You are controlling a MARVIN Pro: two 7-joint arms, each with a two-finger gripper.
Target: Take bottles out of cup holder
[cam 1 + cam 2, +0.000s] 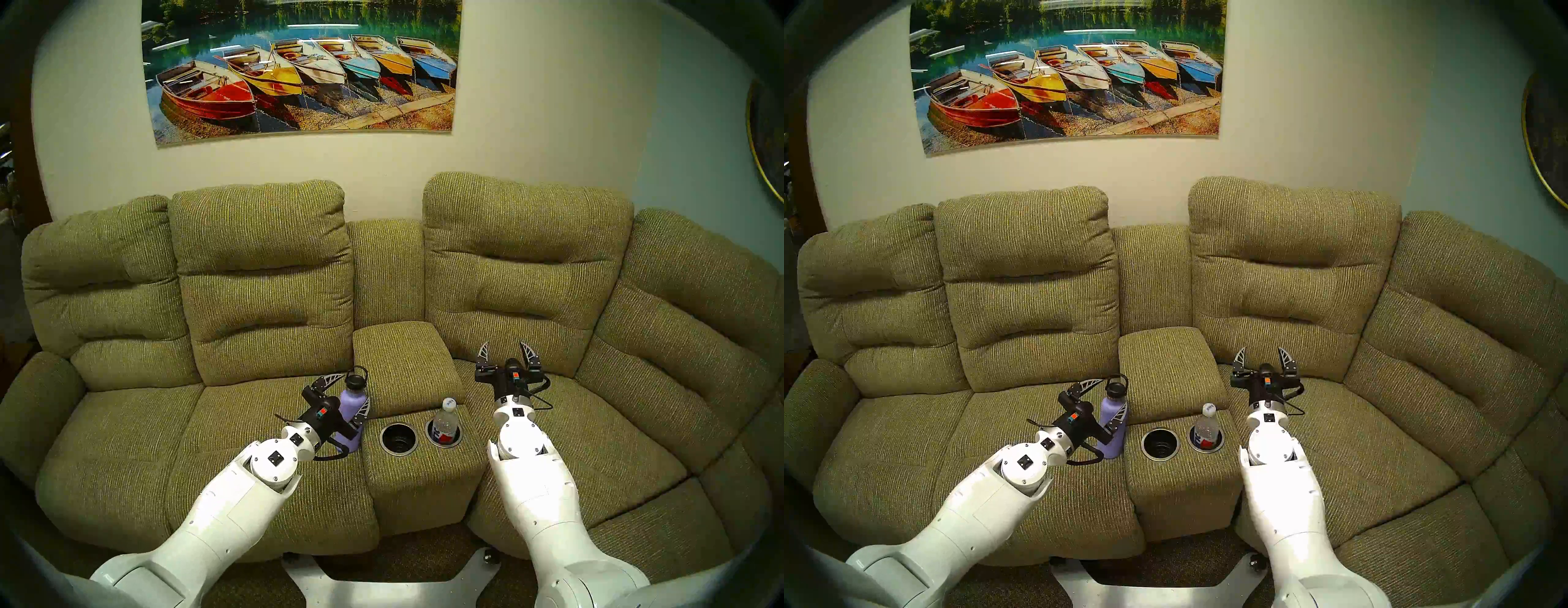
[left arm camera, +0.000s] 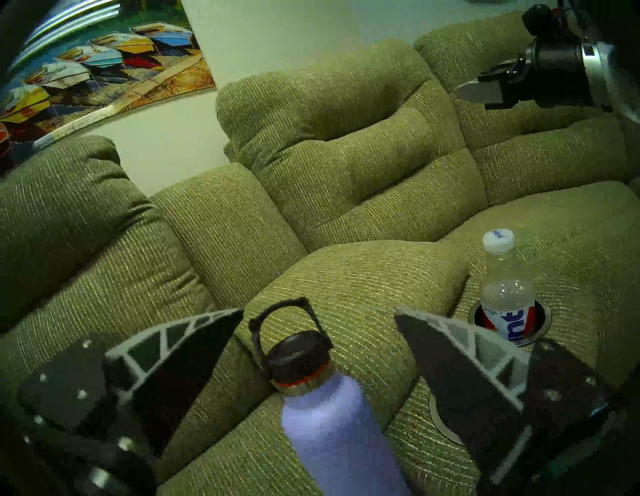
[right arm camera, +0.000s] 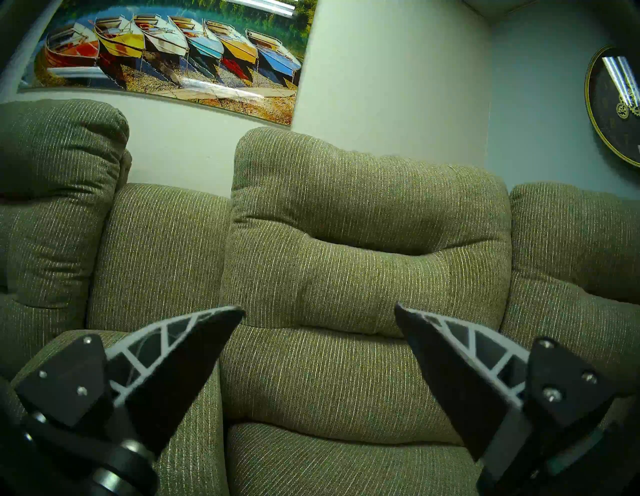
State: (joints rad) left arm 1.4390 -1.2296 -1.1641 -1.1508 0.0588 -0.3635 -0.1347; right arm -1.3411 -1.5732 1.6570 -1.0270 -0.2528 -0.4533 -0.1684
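A lavender flask (image 1: 350, 403) (image 1: 1108, 412) (image 2: 332, 415) with a black cap stands upright on the left seat cushion, right beside the console. My left gripper (image 1: 345, 395) (image 1: 1104, 401) (image 2: 318, 311) is open around it, one finger on each side with gaps showing. The clear plastic bottle (image 1: 444, 424) (image 1: 1206, 426) (image 2: 505, 294), white-capped, sits in the right well of the cup holder. The left well (image 1: 382, 439) (image 1: 1142, 443) holds nothing. Over the right seat, my right gripper (image 1: 505, 352) (image 1: 1261, 354) (image 3: 320, 308) hangs open with nothing between its fingers.
The padded console lid (image 1: 403, 361) rises behind the wells. Tall olive backrests (image 1: 263, 271) (image 3: 363, 242) close off the far side. A boat picture (image 1: 301, 68) and a round clock (image 3: 616, 107) hang on the wall. My base (image 1: 390, 581) stands on the floor in front.
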